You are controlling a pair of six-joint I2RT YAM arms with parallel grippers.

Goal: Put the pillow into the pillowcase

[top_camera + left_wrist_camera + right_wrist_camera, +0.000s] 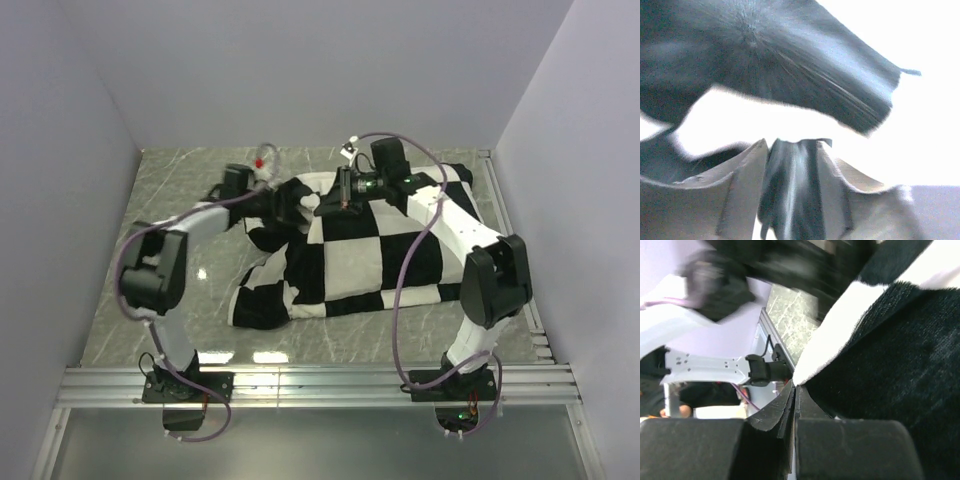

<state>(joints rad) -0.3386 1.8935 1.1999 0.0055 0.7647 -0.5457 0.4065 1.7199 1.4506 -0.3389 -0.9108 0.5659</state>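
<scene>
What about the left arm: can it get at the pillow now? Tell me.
Probably yes: a white bulge, likely the pillow, shows at the pillowcase mouth beside the left fingers, and they are opening.

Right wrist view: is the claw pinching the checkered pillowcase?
Yes, the right claw has its two fingers pressed together on a white edge of the pillowcase.
</scene>
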